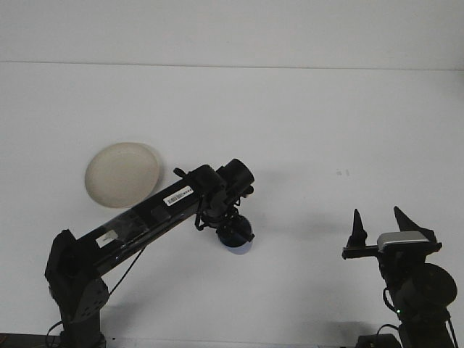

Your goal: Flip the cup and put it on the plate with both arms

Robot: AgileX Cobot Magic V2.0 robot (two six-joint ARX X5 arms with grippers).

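Blue cup (235,233) under our left gripper (230,226), grip unclear; right gripper (377,225) wide, idle; plate (122,175) near table's (304,116) left edge, bare.

On the one white table (304,123) there were counted one cream plate (122,175), one dark blue cup (235,233), and two black arms, each with one gripper, left (230,226) and right (377,226).

The tabletop (304,123) looks smooth, matt white. The cream plate (122,175) has a dull glaze; the arms (138,221) are matt black plastic.
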